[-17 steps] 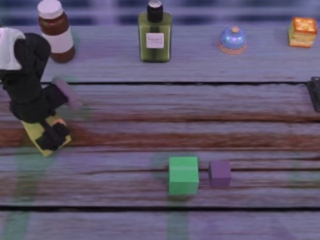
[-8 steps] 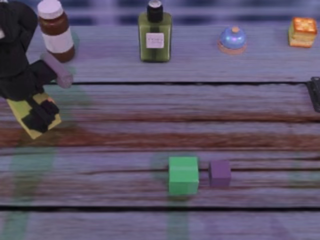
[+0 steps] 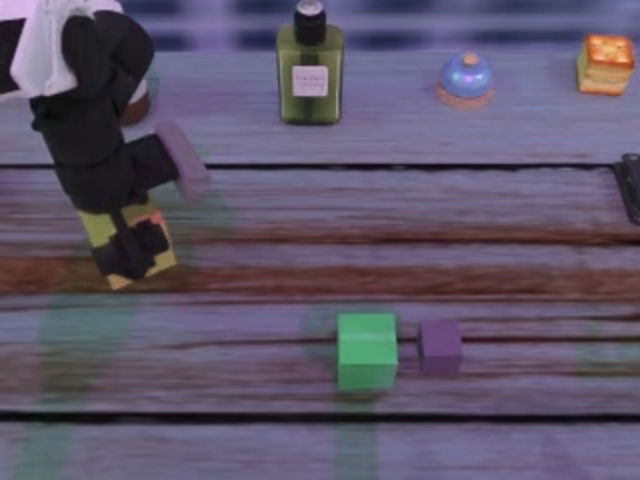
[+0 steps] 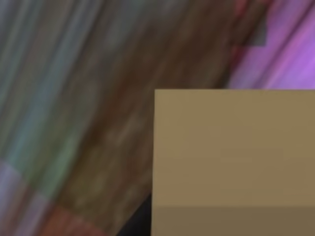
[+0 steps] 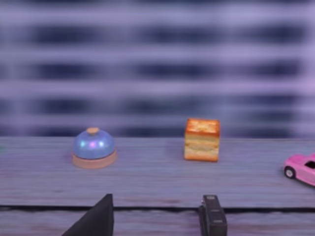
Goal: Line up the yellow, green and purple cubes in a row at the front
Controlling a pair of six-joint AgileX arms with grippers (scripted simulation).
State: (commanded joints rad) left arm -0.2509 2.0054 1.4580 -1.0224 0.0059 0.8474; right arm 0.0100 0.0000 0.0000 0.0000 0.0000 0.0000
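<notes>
The tabletop (image 3: 300, 200) is a wide planked wooden surface, and most of its middle band is bare. The left arm (image 3: 90, 110) reaches in over the top view's left side, and its gripper (image 3: 130, 250) has its fingers closed on the yellow cube (image 3: 130, 245), one dark finger on each of two opposite faces. The cube appears lifted off the wood and turned askew to the plank lines, which suits a carry rather than a placement. In the left wrist view the cube (image 4: 231, 162) fills the lower right of the frame, with streaked wood behind it. The green cube (image 3: 367, 350) sits at the front, well apart from the fingers toward the top view's right, and the purple cube (image 3: 439, 346) stands just beside it on its far side, with a narrow gap between them. Judged from this layout, the row needs the yellow cube set on the near side of the green one, where open wood lies between the fingers and the green cube's free face. The cube should be squared to that face before release, since a skewed corner could nudge the green cube. The olive bottle (image 3: 310, 75), the blue bell (image 3: 466, 80) and the patterned block (image 3: 605, 63) line the back edge, away from that path. The right gripper (image 5: 157, 216) is parked at the right edge, fingers spread apart and holding nothing.
</notes>
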